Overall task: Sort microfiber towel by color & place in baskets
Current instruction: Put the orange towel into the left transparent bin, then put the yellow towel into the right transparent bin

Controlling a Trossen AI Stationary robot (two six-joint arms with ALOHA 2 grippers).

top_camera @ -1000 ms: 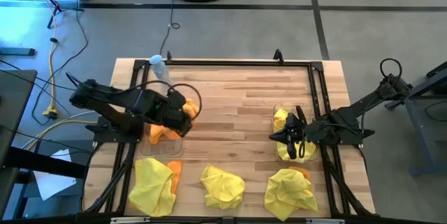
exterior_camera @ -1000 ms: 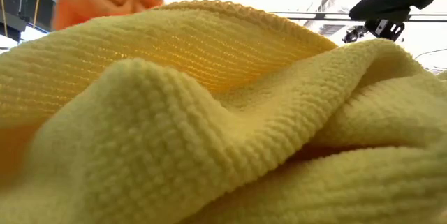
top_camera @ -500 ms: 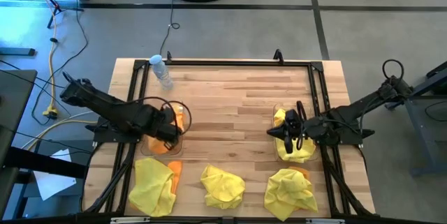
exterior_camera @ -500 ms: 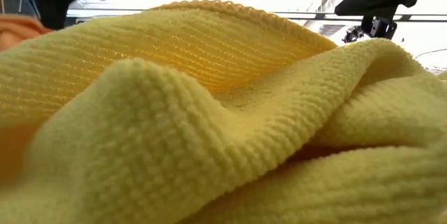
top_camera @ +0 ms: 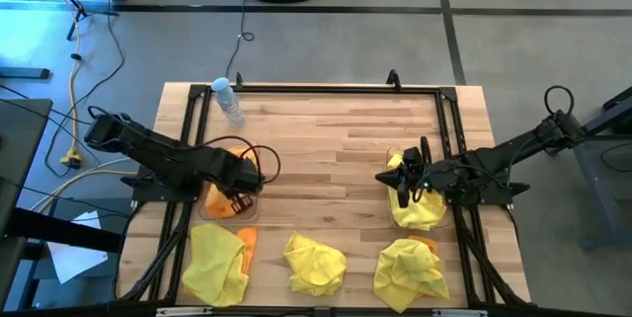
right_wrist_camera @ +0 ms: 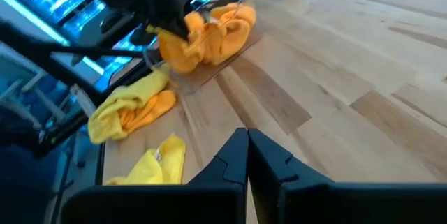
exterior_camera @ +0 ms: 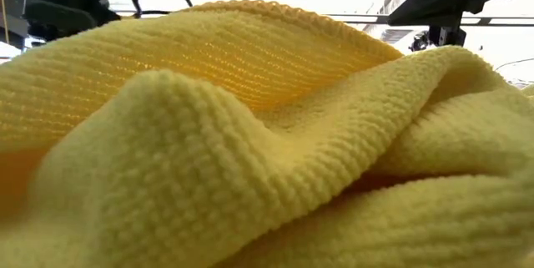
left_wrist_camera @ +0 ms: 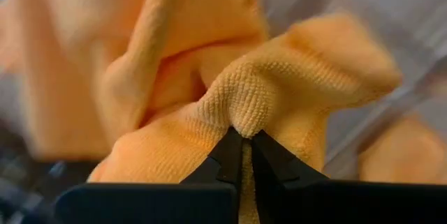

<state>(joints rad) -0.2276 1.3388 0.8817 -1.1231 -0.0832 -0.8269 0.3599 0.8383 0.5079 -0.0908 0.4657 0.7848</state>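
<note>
My left gripper (top_camera: 235, 187) points down into the left clear basket (top_camera: 205, 214), shut on an orange towel (left_wrist_camera: 279, 77); more orange cloth (top_camera: 213, 198) lies in that basket. My right gripper (top_camera: 400, 181) is shut and holds nothing, hovering at the left side of the right basket (top_camera: 392, 155), where yellow towels (top_camera: 420, 208) lie heaped. Along the table's near edge lie a yellow towel (top_camera: 215, 263) with an orange one (top_camera: 246, 237) beside it, a second yellow towel (top_camera: 314, 264), and a third (top_camera: 407, 273) with orange (top_camera: 426, 245) at its far side. My left gripper pinches a raised fold of the orange towel (left_wrist_camera: 241, 116) between its two fingertips, coming from above and pointing down. The cloth bulges loosely around the tips and spreads slack into the basket, whose clear wall (left_wrist_camera: 391, 49) stands close by.
A clear water bottle (top_camera: 228, 100) lies at the far left corner. A black frame (top_camera: 326, 88) runs round the wooden table. The middle of the table (top_camera: 326, 159) is bare wood. A yellow towel (exterior_camera: 267, 151) fills the low view, with both arms showing above it.
My left gripper has come down from above the basket into it, rolling as it sank and carrying the orange towel, which now sits low among the orange cloth there. My right gripper has swung slightly toward the far edge and rolled a little, still shut.
</note>
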